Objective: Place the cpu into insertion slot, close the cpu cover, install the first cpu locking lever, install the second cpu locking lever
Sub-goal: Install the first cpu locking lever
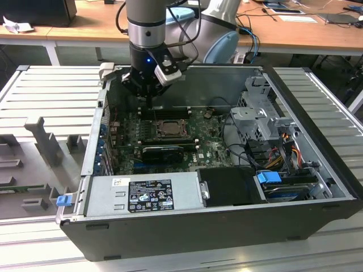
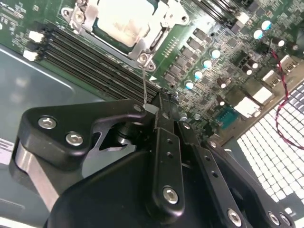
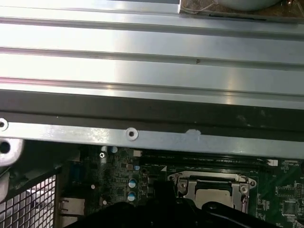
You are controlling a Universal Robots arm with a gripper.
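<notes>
In the case point(image 1: 227, 224), the gripper point(image 1: 148, 97) hangs at 11 o'clock of the slot point(image 1: 170, 128), where the cover point(image 2: 159, 28) looks shut over the seated cpu point(image 2: 121, 19), its fingers pinched on a thin lever point(image 2: 144, 83), so latching seems left to do.

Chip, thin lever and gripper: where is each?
chip point(image 2: 119, 20), second wrist view, its pale top.
thin lever point(image 2: 145, 83), second wrist view, middle of rod.
gripper point(image 2: 154, 109), second wrist view, between its fingertips.
</notes>
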